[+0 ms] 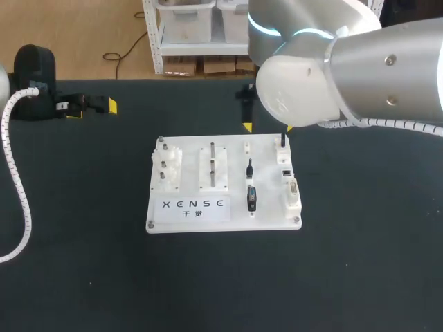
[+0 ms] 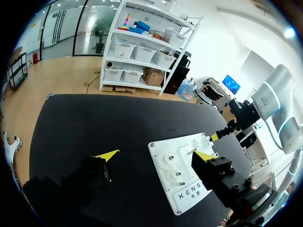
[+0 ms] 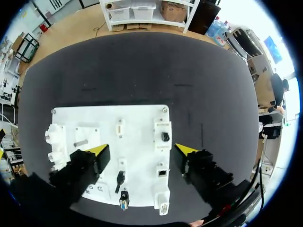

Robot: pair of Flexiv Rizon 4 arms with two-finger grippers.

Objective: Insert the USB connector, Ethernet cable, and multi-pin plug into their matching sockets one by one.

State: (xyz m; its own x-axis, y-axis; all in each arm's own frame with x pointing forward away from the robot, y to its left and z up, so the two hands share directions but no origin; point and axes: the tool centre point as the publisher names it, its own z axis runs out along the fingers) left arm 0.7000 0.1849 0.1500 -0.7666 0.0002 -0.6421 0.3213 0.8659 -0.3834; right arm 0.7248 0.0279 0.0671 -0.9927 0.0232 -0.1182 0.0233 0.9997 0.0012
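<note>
At least two plugs (image 1: 251, 198) await insertion on the board (image 1: 230, 156); left end effector (image 2: 156, 155) and right end effector (image 3: 141, 150) both gape empty.

Robotics lab — white socket board (image 1: 267, 188) on black table (image 1: 360, 266).

A black tabletop (image 1: 360, 277) carries a white board (image 1: 270, 200), which lies flat about midway between the left and right edges and nearer the far edge. At the board's left end stands a pegged block (image 1: 168, 166), white with short round stubs. Just beside it, toward the board's middle, a pin block (image 1: 213, 166) holds three upright metal pins. A printed label (image 1: 195, 209) lies along the left half of the board's near edge. Small screws (image 1: 149, 224) sit at the board's corners.
</note>
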